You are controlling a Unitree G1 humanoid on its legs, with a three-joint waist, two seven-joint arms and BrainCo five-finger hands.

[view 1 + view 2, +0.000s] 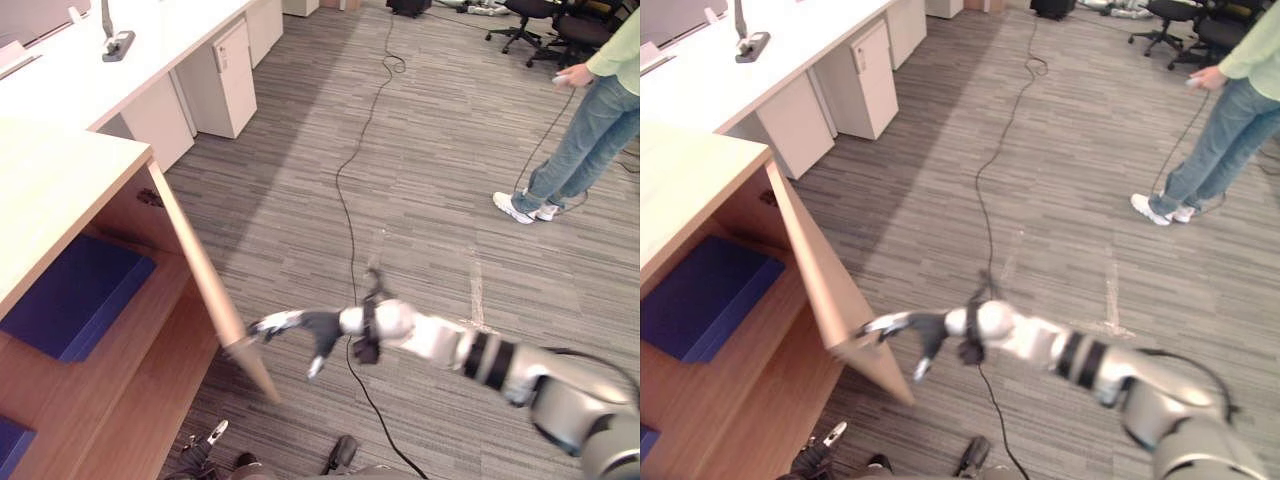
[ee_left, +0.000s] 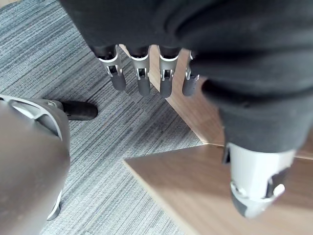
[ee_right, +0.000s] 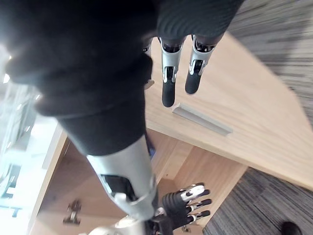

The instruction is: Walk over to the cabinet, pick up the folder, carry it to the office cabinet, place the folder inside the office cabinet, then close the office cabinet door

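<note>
Nearest, at the left, is the smooth, light wooden top of the office cabinet (image 1: 50,190). Under it, the folder (image 1: 75,295) lies flat on a wooden shelf inside. It is dark blue with square corners.

The door (image 1: 200,270) is a thin wooden board. It stands open and sticks out over the floor. A slim silver handle (image 3: 203,120) sits on its face.

The right hand (image 1: 320,325) reaches in from the right with its fingers straight and wide, holding nothing. Its fingertips touch the door's outer edge. The left hand (image 2: 140,73) hangs beside the cabinet with straight, loose fingers and holds nothing.

The floor (image 1: 430,180) is grey carpet with thin stripes. Farther back, a long white tabletop (image 1: 150,50) runs above white drawer boxes (image 1: 225,75). At the right, a person (image 1: 585,130) in blue jeans and white shoes stands near black chairs (image 1: 530,20).
</note>
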